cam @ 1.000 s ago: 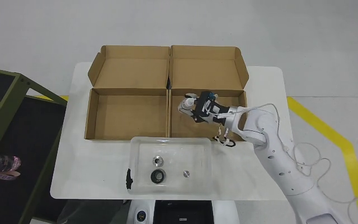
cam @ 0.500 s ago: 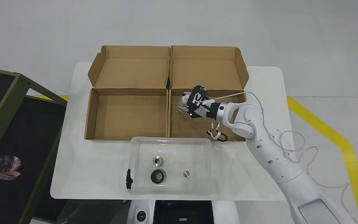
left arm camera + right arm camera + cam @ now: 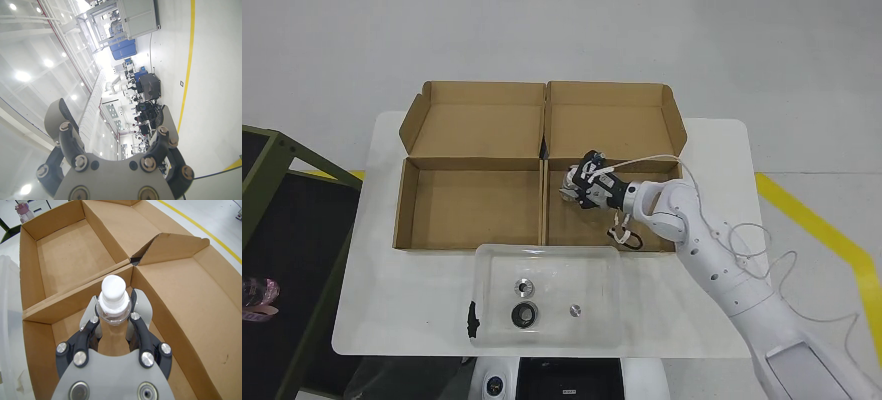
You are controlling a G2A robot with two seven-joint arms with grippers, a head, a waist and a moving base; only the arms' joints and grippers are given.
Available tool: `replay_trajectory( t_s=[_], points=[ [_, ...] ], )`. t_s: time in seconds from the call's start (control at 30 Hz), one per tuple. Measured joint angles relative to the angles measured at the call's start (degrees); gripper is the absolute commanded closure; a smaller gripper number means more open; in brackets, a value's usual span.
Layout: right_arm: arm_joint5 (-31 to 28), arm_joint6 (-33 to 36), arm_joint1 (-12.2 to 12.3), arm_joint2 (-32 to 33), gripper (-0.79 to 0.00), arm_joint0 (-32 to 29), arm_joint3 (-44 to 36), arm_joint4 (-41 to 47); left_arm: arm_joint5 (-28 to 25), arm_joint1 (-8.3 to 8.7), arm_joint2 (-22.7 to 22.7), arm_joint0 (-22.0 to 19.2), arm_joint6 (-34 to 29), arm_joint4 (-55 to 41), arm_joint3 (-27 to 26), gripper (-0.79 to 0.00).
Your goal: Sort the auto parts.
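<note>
The small white plastic knob with a clear round collar (image 3: 113, 289) looks light, hard and smooth, so it may slip. The collar is the best spot to hold. The right pincer (image 3: 113, 308) is clamped on it there, over the right brown cardboard box (image 3: 189, 306), near the wall beside the left brown cardboard box (image 3: 71, 256). The left pincer (image 3: 113, 115) is wide apart and holds nothing. The top view adds a clear plastic tub (image 3: 547, 252) on the white desk (image 3: 712, 300), maybe with three small parts (image 3: 524, 316).
</note>
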Motion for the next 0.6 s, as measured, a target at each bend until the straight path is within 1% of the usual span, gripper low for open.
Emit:
replay_trajectory(
  t_s=[0.03, 0.1, 0.13, 0.17, 0.33, 0.43, 0.6],
  points=[
    [0.05, -0.17, -0.08, -0.11, -0.443, 0.09, 0.34, -0.02, 0.00, 0.00, 0.00, 0.00, 0.00, 0.00, 0.00, -0.785],
    [0.11, -0.54, -0.25, -0.30, -0.674, 0.24, 0.96, -0.10, 0.00, 0.00, 0.00, 0.00, 0.00, 0.00, 0.00, -0.785],
    [0.13, -0.67, -0.30, -0.35, -0.751, 0.27, 1.14, -0.12, 0.00, 0.00, 0.00, 0.00, 0.00, 0.00, 0.00, -0.785],
    [0.15, -0.77, -0.36, -0.37, -0.785, 0.27, 1.26, -0.16, 0.00, 0.00, 0.00, 0.00, 0.00, 0.00, 0.00, -0.785],
    [-0.05, -0.69, -0.16, 0.54, -0.785, -0.33, -0.82, -0.49, 0.00, 0.00, 0.00, 0.00, 0.00, 0.00, 0.00, -0.785],
    [-0.24, -0.04, 0.30, 1.85, -0.785, -1.46, -3.70, -1.03, 0.00, 0.00, 0.00, 0.00, 0.00, 0.00, 0.00, -0.785],
    [-0.74, 1.87, 1.49, 5.03, -0.785, -4.54, -11.00, -2.63, 0.00, 0.00, 0.00, 0.00, 0.00, 0.00, 0.00, -0.785]
  ],
)
